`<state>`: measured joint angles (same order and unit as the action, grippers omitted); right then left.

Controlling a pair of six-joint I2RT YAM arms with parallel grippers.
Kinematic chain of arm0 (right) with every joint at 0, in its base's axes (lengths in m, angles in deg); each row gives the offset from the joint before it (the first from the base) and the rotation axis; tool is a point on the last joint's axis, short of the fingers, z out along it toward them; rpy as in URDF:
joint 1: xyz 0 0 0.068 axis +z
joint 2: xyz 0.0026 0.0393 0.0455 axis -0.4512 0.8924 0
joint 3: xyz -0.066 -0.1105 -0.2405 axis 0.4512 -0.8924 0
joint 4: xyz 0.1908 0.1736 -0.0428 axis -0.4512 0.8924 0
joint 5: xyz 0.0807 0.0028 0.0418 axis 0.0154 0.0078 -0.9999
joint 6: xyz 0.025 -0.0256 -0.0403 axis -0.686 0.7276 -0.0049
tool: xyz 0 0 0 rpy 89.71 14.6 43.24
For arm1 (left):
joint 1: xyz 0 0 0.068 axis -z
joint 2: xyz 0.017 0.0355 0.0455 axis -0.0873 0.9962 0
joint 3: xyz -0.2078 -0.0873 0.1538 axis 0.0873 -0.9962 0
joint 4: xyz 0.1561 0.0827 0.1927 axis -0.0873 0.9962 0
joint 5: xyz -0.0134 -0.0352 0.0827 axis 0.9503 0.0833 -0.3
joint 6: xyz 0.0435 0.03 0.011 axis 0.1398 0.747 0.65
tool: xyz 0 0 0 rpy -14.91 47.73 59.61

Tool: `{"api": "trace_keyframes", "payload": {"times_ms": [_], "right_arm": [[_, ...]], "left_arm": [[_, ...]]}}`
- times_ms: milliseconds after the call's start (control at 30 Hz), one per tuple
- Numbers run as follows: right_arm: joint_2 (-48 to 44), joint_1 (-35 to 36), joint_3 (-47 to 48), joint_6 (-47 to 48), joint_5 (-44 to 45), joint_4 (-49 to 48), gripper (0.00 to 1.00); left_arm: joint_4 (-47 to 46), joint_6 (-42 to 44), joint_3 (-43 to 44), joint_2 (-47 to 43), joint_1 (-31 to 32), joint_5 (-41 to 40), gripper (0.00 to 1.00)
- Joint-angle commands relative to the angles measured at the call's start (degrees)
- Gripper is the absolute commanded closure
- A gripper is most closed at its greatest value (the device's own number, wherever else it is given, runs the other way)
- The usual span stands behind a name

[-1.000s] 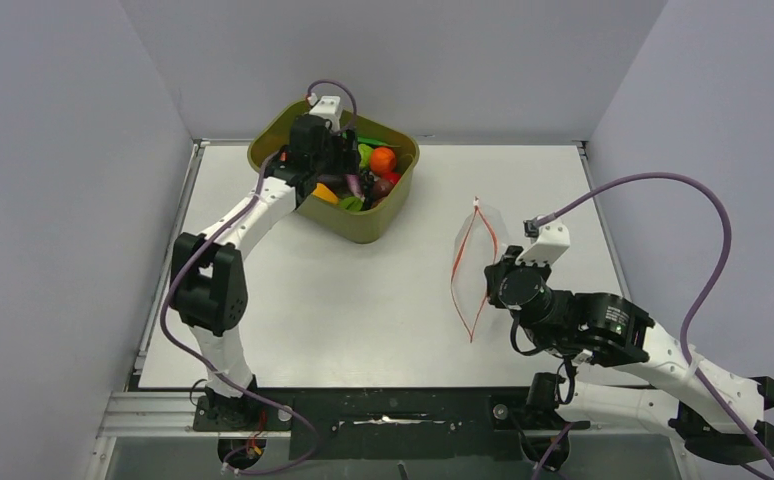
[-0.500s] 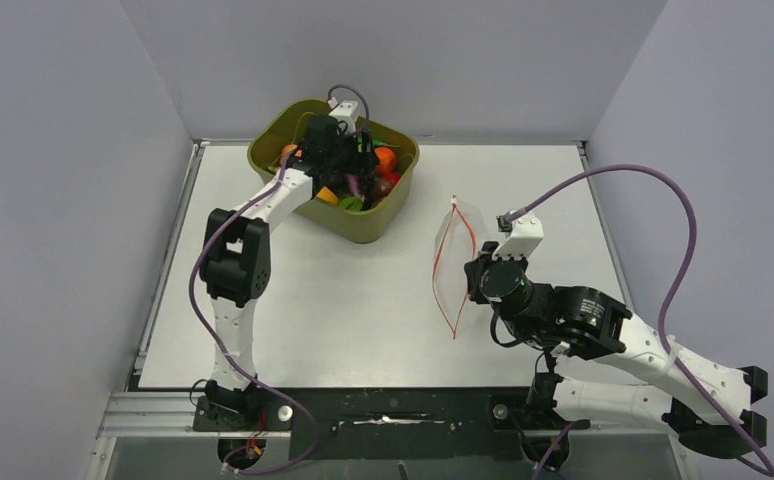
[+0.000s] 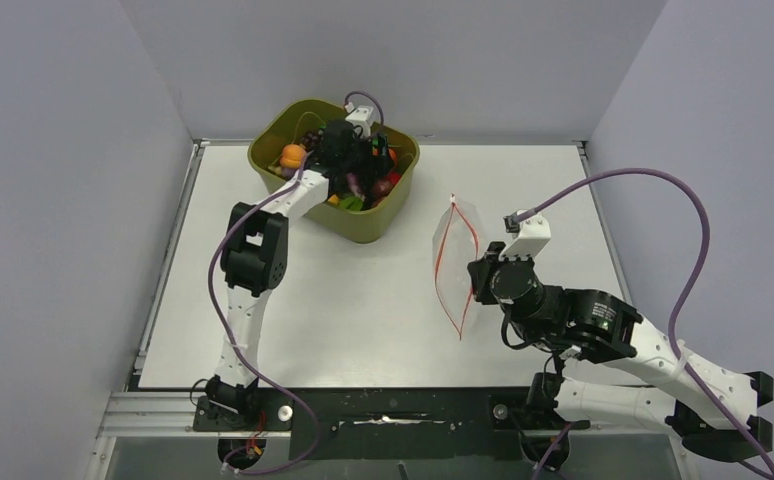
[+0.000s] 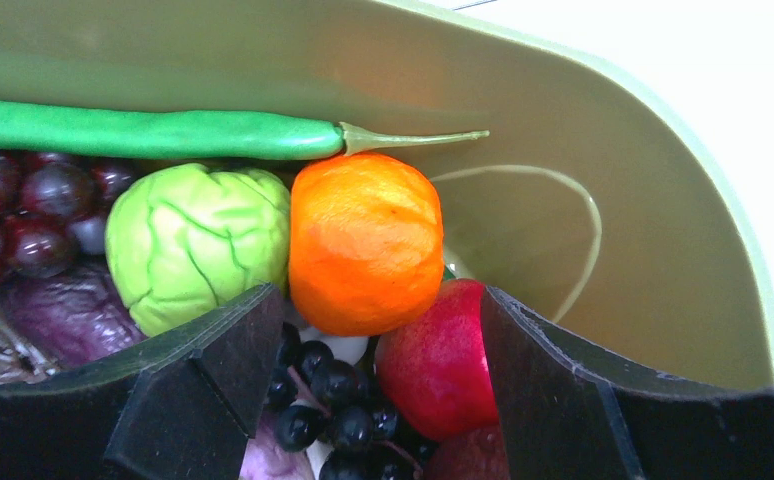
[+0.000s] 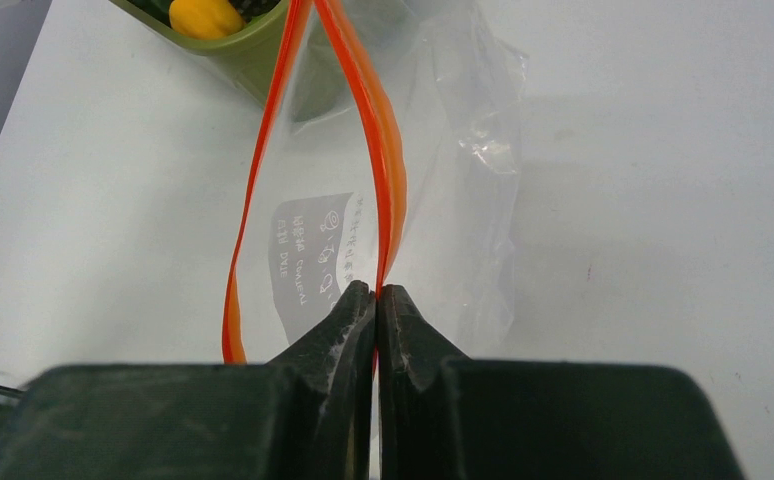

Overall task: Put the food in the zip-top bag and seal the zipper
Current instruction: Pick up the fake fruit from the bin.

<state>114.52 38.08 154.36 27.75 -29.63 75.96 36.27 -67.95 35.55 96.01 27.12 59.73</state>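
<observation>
The food lies in an olive-green tub (image 3: 273, 130). My left gripper (image 3: 355, 160) (image 4: 373, 390) is open inside the tub, its jaws either side of dark grapes (image 4: 328, 400) and a red fruit (image 4: 438, 360). Just beyond them sit an orange fruit (image 4: 366, 240), a green round fruit (image 4: 198, 240) and a green bean (image 4: 163, 133). My right gripper (image 3: 482, 277) (image 5: 376, 292) is shut on the zipper (image 5: 378, 140) of the clear zip-top bag (image 3: 460, 222) (image 5: 463, 200). It holds the bag's mouth open above the table.
The tub's far wall (image 4: 613, 200) curves close behind the fruit. A yellow piece of food (image 5: 203, 15) shows at the tub's near corner, just past the bag. White table (image 3: 363, 300) lies between tub and bag. Grey walls enclose three sides.
My left gripper has moved right, deeper across the tub. My right arm has barely moved the bag, and the bag's mouth gapes much as before.
</observation>
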Motion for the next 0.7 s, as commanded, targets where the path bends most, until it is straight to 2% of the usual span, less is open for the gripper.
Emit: {"api": "trace_keyframes", "payload": {"times_ms": [0, 133, 267, 467, 667], "right_arm": [[-1.4, -0.2, 0.3, 0.4, 0.8, -1.2, 1.00], [-2.0, -0.2, 0.4, 0.0, 0.9, -0.5, 1.00], [-2.6, -0.2, -0.1, -0.3, 1.0, -0.3, 1.00], [-2.6, -0.2, -0.1, -0.6, 0.6, 0.1, 1.00], [-3.6, -0.2, -1.2, -2.1, 0.7, 0.1, 1.00]], "left_arm": [[-3.7, 0.8, 5.1, 2.2, 0.6, -1.2, 0.28], [-5.3, 0.5, 5.1, 3.5, 0.6, -1.5, 0.30], [-8.7, -0.2, 3.5, 3.0, 0.9, -1.6, 0.39], [-9.9, 0.4, 1.6, 0.9, 1.7, -4.1, 0.58], [-11.6, 0.3, -1.4, -2.9, 1.7, -4.5, 0.63]]}}
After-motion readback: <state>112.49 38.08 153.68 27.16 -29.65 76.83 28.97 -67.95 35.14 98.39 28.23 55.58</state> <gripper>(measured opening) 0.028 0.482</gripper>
